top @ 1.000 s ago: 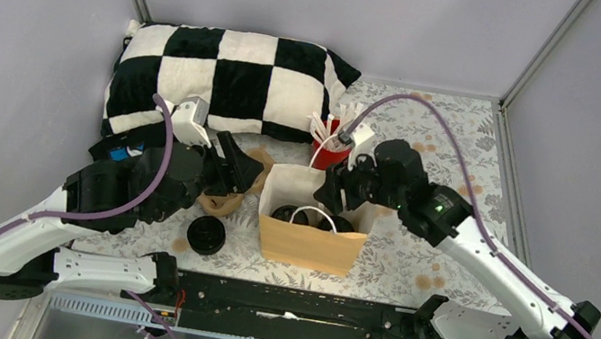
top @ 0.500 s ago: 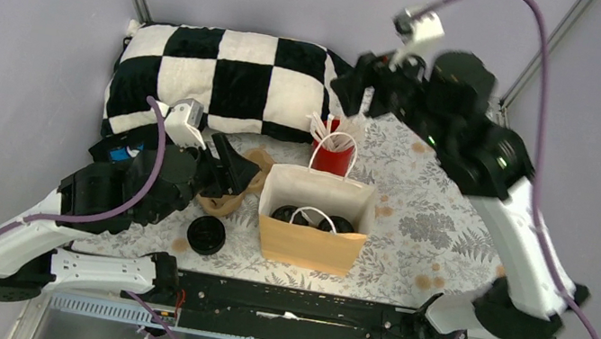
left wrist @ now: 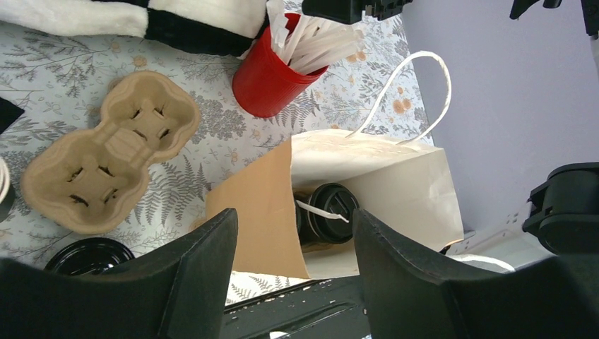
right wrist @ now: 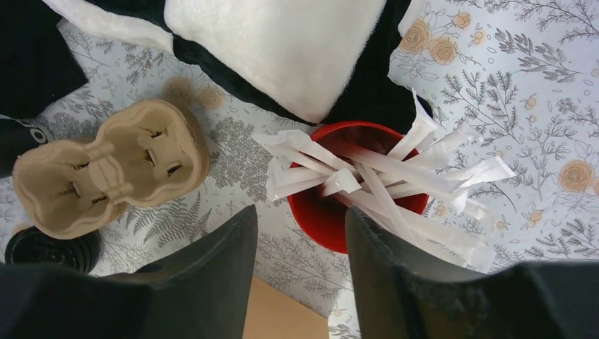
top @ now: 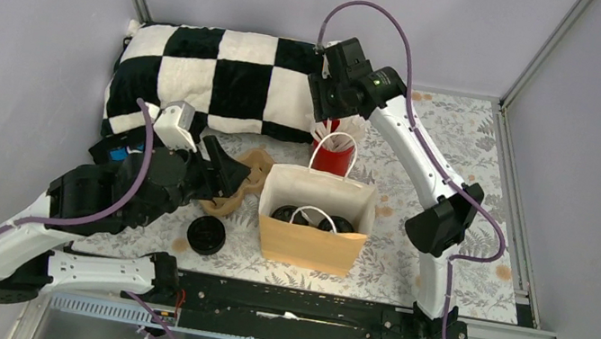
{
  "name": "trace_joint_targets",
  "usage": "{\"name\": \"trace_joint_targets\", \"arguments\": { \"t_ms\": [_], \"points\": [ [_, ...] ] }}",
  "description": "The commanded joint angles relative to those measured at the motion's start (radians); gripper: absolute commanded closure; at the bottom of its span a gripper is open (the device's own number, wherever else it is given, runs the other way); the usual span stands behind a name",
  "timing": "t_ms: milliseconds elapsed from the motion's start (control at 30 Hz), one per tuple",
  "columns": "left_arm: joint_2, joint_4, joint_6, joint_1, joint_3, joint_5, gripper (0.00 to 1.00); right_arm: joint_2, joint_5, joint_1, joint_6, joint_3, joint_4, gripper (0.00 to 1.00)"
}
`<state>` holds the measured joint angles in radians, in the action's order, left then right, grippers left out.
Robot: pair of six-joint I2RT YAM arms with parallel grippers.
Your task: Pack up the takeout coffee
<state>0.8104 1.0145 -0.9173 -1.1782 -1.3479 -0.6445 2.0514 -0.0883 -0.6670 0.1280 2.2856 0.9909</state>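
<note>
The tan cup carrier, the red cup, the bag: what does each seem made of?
The tan cup carrier looks like moulded paper pulp: matte, fibrous, soft rounded edges. The red cup is probably plastic, smooth with a slight sheen, though coated paper is possible. The bag looks like brown kraft paper, matte, white inside.

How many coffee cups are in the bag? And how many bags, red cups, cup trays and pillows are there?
Lidded coffee cups in the bag: 2
Paper bag: 1
Red cup of wrapped straws: 1
Cardboard cup carrier: 1
Checkered pillow: 1
Total: 6
</note>
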Motion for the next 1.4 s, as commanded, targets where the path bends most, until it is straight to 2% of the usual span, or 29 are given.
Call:
{"name": "trace_joint_targets", "arguments": {
  "t_ms": [0,367,600,733,833,1167,1367],
  "points": [
    [-0.024,0.033,-0.016,-0.001,-0.02,-0.027,0.35,0.002,0.003,0.012,-0.001,-0.043,-0.038,0.47],
    [-0.029,0.045,-0.023,0.0,-0.028,-0.022,0.35,-0.018,-0.077,0.019,-0.007,-0.234,-0.195,0.48],
    [-0.019,0.044,-0.015,0.0,-0.04,-0.018,0.35,-0.019,-0.095,0.021,-0.041,-0.3,-0.318,0.7],
    [-0.018,0.044,-0.012,0.0,-0.042,-0.014,0.35,-0.033,-0.102,0.02,-0.056,-0.259,-0.279,0.88],
    [-0.023,0.036,-0.017,0.0,-0.033,-0.015,0.35,-0.096,-0.109,0.02,-0.064,-0.264,-0.275,0.96],
    [-0.011,-0.023,-0.006,0.0,-0.004,0.001,0.35,-0.302,-0.056,0.02,-0.048,-0.137,-0.174,1.0],
    [-0.005,-0.031,-0.008,0.0,-0.004,0.005,0.35,-0.478,0.103,0.019,-0.079,-0.113,-0.197,1.0]
  ]
}}
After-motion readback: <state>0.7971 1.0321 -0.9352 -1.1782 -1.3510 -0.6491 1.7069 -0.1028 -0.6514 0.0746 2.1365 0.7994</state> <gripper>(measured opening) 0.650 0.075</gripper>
